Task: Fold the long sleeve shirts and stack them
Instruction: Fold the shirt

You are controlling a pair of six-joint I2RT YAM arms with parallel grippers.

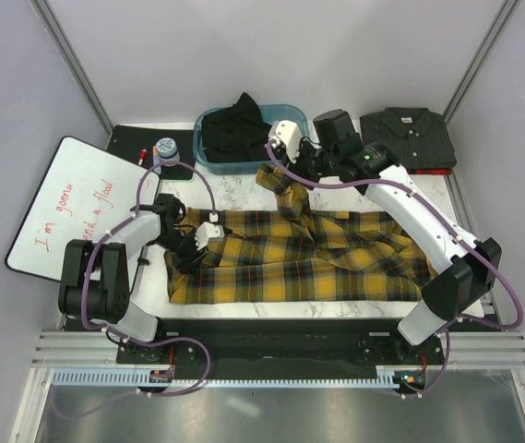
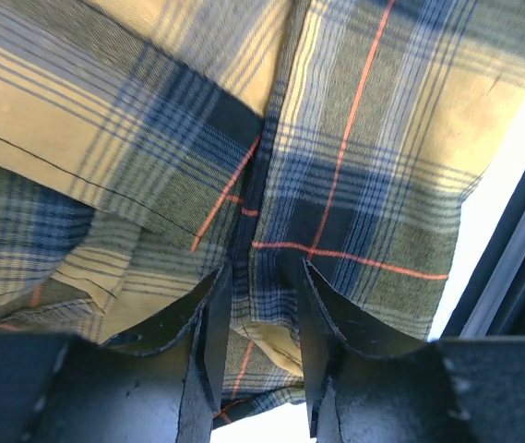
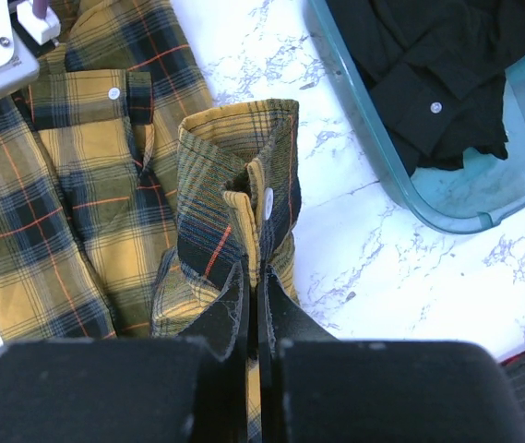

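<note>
The yellow-and-black plaid shirt lies spread and rumpled across the marble table. My right gripper is shut on its buttoned sleeve cuff at the back, just in front of the bin; the wrist view shows the jaws pressed together on the cuff's edge. My left gripper sits low over the shirt's left part, its jaws apart with a fold of plaid cloth between them. The plain black shirt is bunched in the bin. The dark charcoal shirt lies folded at the back right.
A teal bin stands at the back centre, its rim also in the right wrist view. A whiteboard with red writing lies at the left, with a marker and a small round container on a black mat behind it.
</note>
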